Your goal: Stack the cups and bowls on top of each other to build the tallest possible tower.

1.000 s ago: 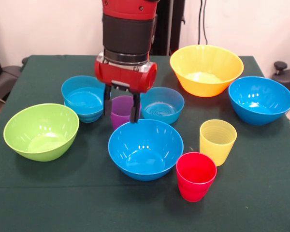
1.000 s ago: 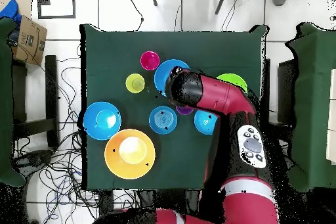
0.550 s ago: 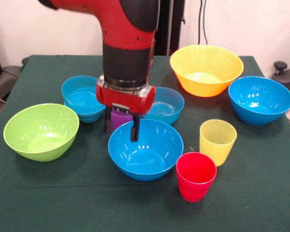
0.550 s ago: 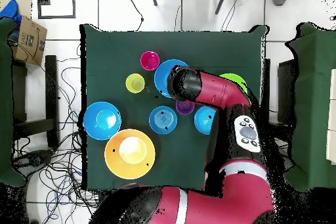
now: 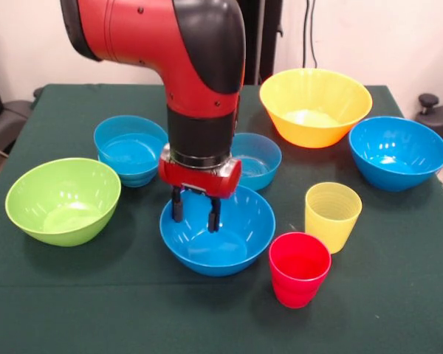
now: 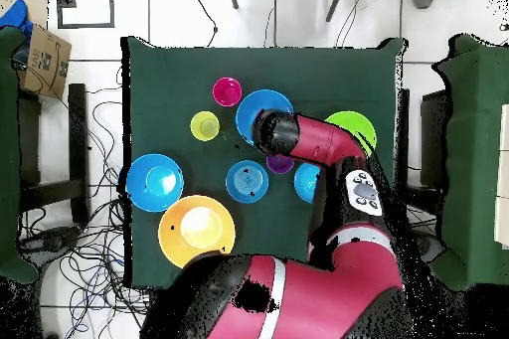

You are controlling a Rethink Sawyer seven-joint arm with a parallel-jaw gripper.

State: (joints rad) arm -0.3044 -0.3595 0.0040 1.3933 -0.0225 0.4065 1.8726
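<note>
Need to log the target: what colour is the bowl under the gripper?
Blue. The bowl below the gripper shows best in the front view.

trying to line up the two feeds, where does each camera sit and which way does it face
Front view: sits across the table, above its height, facing the arm and slanting down; shows the red and black arm coming from above, gripper open inside the near large blue bowl.
Overhead view: sits above the table, looking straight down; shows the arm and base at the bottom, reaching to the same bowl.
Shared: the bowl, red cup, yellow cup and big yellow bowl, turned half round between them.
</note>
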